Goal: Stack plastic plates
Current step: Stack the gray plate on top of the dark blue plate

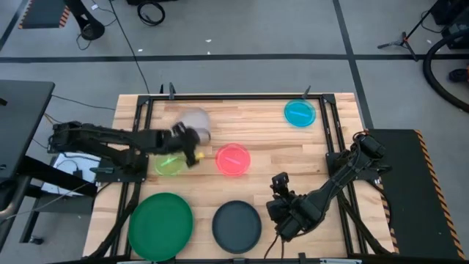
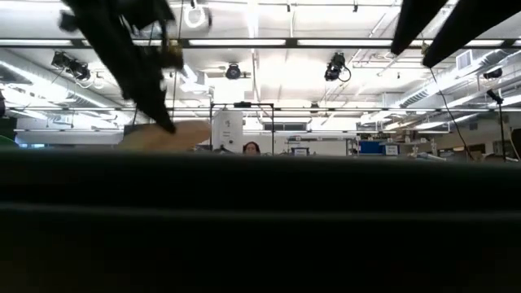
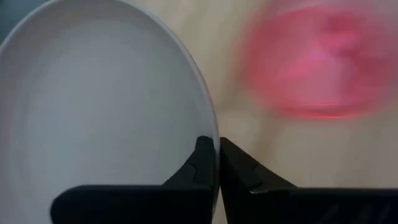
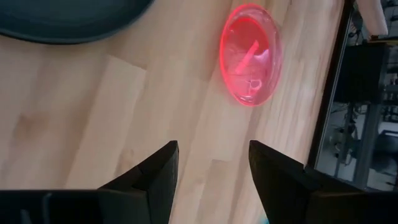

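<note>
My left gripper point(image 1: 189, 138) is over the table's middle, shut on a whitish-grey plate point(image 1: 195, 120) that looks smeared in the high view. A lime plate point(image 1: 170, 163) lies under that arm, and a pink plate point(image 1: 233, 159) lies just to its right. The cyan plate point(image 1: 300, 113) sits near the far right corner. A large dark green plate point(image 1: 160, 216) and a black plate point(image 1: 237, 225) rest at the near edge. My right gripper point(image 1: 281, 185) is open, well above bare wood right of the black plate, and faces the pink plate point(image 4: 250, 55). My left gripper pinches the whitish-grey plate's rim point(image 3: 211, 134) between its two fingers point(image 3: 200, 155), one on the plate's inner face and one outside it. The plate point(image 3: 106, 106) is lifted clear of the table; in the low view it point(image 2: 167, 133) shows above the tabletop.
A dark metal frame point(image 1: 333, 147) runs along the wooden table's sides and far edge. Bare wood point(image 1: 249, 121) lies between the pink and cyan plates. Beyond the table, the low view shows a room with a person's head point(image 2: 251, 148).
</note>
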`<state>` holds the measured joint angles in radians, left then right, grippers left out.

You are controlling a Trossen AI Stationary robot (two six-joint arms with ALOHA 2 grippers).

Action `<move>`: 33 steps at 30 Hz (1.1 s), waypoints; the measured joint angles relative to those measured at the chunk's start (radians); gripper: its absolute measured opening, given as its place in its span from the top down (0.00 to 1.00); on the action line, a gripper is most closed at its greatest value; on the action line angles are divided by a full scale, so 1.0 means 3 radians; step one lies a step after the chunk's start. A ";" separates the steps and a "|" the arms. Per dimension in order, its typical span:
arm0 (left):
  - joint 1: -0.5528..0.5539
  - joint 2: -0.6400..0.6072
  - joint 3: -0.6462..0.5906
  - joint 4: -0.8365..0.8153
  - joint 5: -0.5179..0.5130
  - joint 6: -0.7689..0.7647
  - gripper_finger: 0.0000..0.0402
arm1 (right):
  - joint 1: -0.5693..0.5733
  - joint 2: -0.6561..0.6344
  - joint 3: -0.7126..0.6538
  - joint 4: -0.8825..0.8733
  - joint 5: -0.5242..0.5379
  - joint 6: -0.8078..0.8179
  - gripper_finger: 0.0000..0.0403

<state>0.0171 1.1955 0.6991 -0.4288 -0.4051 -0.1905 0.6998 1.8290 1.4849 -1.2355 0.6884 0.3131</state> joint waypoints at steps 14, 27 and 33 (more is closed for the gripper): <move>-0.2039 0.1045 0.1336 0.0315 0.0007 0.0378 0.97 | -0.0295 -0.0290 0.0000 -0.0029 0.0329 -0.0315 0.49; -0.2233 0.2303 0.2066 0.0695 0.0401 0.0665 0.97 | -0.0232 -0.0970 0.0001 0.0014 0.0633 0.0806 0.49; -0.2395 0.2411 0.2220 0.0743 0.0441 0.0473 0.97 | -0.0220 -0.0876 0.0000 0.0103 0.0589 0.0711 0.49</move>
<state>-0.7013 1.9187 1.3650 -0.2060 -0.2728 -0.0486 0.6338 1.5661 1.4849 -1.2045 0.8650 0.5265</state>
